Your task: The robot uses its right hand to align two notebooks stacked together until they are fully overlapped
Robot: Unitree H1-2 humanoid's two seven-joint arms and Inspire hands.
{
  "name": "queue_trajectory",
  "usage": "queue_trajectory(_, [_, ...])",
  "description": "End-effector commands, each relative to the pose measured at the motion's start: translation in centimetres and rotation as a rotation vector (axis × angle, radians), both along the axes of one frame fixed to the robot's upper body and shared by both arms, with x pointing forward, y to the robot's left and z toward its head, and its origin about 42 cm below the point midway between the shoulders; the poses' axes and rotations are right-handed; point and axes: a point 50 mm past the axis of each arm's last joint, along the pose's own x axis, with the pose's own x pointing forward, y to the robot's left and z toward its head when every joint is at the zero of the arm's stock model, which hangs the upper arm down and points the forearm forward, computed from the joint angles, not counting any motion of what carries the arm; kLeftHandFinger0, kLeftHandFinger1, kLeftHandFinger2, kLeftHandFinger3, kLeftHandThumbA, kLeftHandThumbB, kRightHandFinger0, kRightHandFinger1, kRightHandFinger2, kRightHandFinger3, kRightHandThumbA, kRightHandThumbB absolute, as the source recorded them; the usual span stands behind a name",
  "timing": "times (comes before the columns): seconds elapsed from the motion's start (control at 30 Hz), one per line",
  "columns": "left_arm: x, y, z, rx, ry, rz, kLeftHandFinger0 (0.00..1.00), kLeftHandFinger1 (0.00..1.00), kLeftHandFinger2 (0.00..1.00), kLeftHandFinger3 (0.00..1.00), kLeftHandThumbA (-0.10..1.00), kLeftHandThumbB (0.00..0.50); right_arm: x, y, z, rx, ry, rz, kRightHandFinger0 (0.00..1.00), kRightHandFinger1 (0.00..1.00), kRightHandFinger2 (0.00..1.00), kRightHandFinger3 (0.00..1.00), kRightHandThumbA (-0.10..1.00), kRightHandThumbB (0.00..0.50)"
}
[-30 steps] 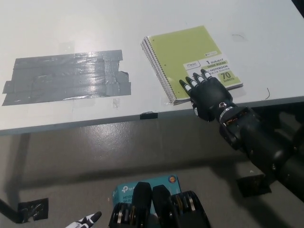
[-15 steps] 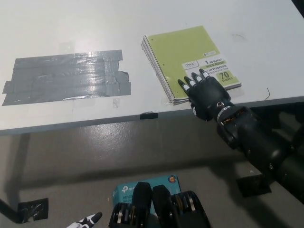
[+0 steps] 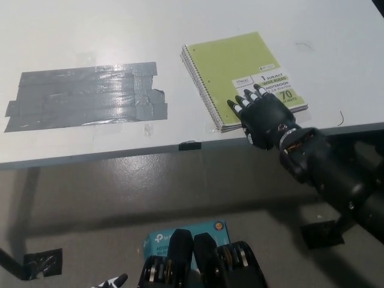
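Progress: the two notebooks [image 3: 240,75] lie stacked on the white table [image 3: 180,36], right of centre and close to its near edge. The green cover nearly hides the lower book; only a thin sliver of pages and the doubled spiral show along the left and near edges. Judgement: alignment is almost complete, with at most a small final nudge left.

The right hand [image 3: 262,114] rests on the near right corner of the stack, fingers slightly spread and flat on the cover, gripping nothing.

The left hand [image 3: 111,281] is barely visible at the bottom edge, low and idle; cannot tell its finger state.

Grey tape patch [image 3: 84,96] sits well to the left.

Versus the earlier frames: the whole view has shifted slightly, so the camera moved; hand and stack keep almost the same relation.
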Motion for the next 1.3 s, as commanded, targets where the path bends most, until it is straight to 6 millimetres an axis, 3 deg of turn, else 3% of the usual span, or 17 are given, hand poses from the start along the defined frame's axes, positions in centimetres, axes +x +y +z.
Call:
queue_trajectory(0.0, [-0.3, 0.8, 0.4, 0.014, -0.005, -0.042, 0.94, 0.69, 0.73, 1.00, 1.00, 0.500, 2.0, 1.0, 7.1, -0.011, -0.025, 0.018, 1.00, 1.00, 1.00, 1.00, 1.00, 0.398])
queue_trajectory(0.1, [-0.1, 0.8, 0.4, 0.013, -0.006, -0.037, 0.98, 0.70, 0.70, 1.00, 1.00, 0.500, 2.7, 1.9, 10.9, -0.022, -0.134, 0.056, 1.00, 1.00, 1.00, 1.00, 1.00, 0.435])
queue_trajectory(0.27, [-0.2, 0.9, 0.3, 0.019, -0.002, -0.031, 0.92, 0.65, 0.71, 1.00, 1.00, 0.500, 3.6, 3.1, 17.2, 0.061, -0.229, 0.075, 1.00, 1.00, 1.00, 1.00, 1.00, 0.438])
queue_trajectory(0.37, [-0.8, 1.2, 0.0, 0.022, 0.018, -0.025, 0.90, 0.69, 0.73, 1.00, 1.00, 0.500, 3.7, 3.7, 19.5, 0.129, -0.243, 0.079, 1.00, 1.00, 1.00, 1.00, 1.00, 0.434])
queue_trajectory(0.53, [-0.9, 1.3, 0.0, 0.010, 0.013, -0.023, 0.82, 0.67, 0.71, 1.00, 1.00, 0.500, 4.1, 3.7, 23.1, 0.168, -0.322, 0.077, 1.00, 1.00, 1.00, 1.00, 1.00, 0.425])
queue_trajectory(0.6, [-1.0, 1.3, -0.1, 0.018, 0.019, -0.021, 0.84, 0.67, 0.71, 1.00, 1.00, 0.500, 4.1, 3.3, 24.0, 0.190, -0.323, 0.061, 1.00, 1.00, 1.00, 1.00, 1.00, 0.418])
queue_trajectory(0.73, [-1.1, 1.3, 0.0, 0.008, 0.004, -0.017, 0.73, 0.55, 0.60, 1.00, 1.00, 0.500, 3.2, 0.0, 26.4, 0.337, -0.324, 0.044, 1.00, 1.00, 1.00, 1.00, 1.00, 0.412])
queue_trajectory(0.83, [-1.2, 1.3, 0.1, 0.014, 0.002, -0.017, 0.77, 0.60, 0.62, 1.00, 1.00, 0.500, 1.4, -2.6, 27.4, 0.486, -0.310, 0.025, 1.00, 1.00, 1.00, 1.00, 1.00, 0.374])
queue_trajectory(0.93, [-1.3, 1.3, 0.3, 0.029, -0.005, -0.019, 0.81, 0.63, 0.63, 1.00, 1.00, 0.500, -1.3, -5.0, 27.3, 0.620, -0.308, 0.033, 1.00, 1.00, 1.00, 1.00, 1.00, 0.281])
queue_trajectory(1.0, [-1.2, 1.3, 0.5, 0.003, -0.001, -0.007, 0.77, 0.65, 0.72, 1.00, 1.00, 0.500, -5.3, -8.0, 26.2, 0.764, -0.290, 0.027, 1.00, 1.00, 1.00, 1.00, 1.00, 0.207])
queue_trajectory(1.03, [-1.0, 1.4, 0.6, -0.004, -0.008, -0.009, 0.76, 0.65, 0.74, 1.00, 1.00, 0.500, -6.3, -8.7, 25.9, 0.784, -0.297, 0.023, 1.00, 1.00, 1.00, 1.00, 1.00, 0.205])
queue_trajectory(1.07, [-1.0, 1.3, 0.7, -0.019, -0.010, 0.002, 0.66, 0.63, 0.76, 1.00, 1.00, 0.500, -8.2, -10.1, 24.7, 0.837, -0.301, 0.028, 1.00, 1.00, 1.00, 1.00, 1.00, 0.180])
queue_trajectory(1.1, [-1.1, 1.1, 0.7, -0.046, -0.019, 0.020, 0.61, 0.62, 0.78, 1.00, 1.00, 0.500, -12.1, -12.5, 22.2, 0.887, -0.322, 0.011, 1.00, 1.00, 1.00, 1.00, 0.95, 0.161])
queue_trajectory(1.13, [-1.2, 1.0, 0.7, -0.046, -0.026, 0.024, 0.61, 0.62, 0.78, 1.00, 1.00, 0.500, -13.5, -13.3, 21.1, 0.897, -0.324, -0.004, 1.00, 1.00, 1.00, 1.00, 0.89, 0.146])
queue_trajectory(1.17, [-1.2, 1.0, 0.7, -0.044, -0.040, 0.031, 0.60, 0.62, 0.77, 1.00, 1.00, 0.500, -16.1, -14.8, 18.9, 0.930, -0.322, -0.021, 1.00, 1.00, 1.00, 1.00, 0.87, 0.135])
queue_trajectory(1.23, [-1.2, 1.2, 0.8, -0.036, -0.045, 0.041, 0.66, 0.66, 0.78, 1.00, 1.00, 0.500, -19.1, -16.0, 15.7, 0.971, -0.323, -0.066, 1.00, 1.00, 1.00, 1.00, 0.85, 0.131])
queue_trajectory(1.27, [-1.2, 1.2, 0.8, -0.032, -0.050, 0.043, 0.64, 0.65, 0.77, 1.00, 1.00, 0.500, -20.8, -16.7, 13.7, 0.988, -0.316, -0.101, 1.00, 1.00, 1.00, 1.00, 0.82, 0.116])
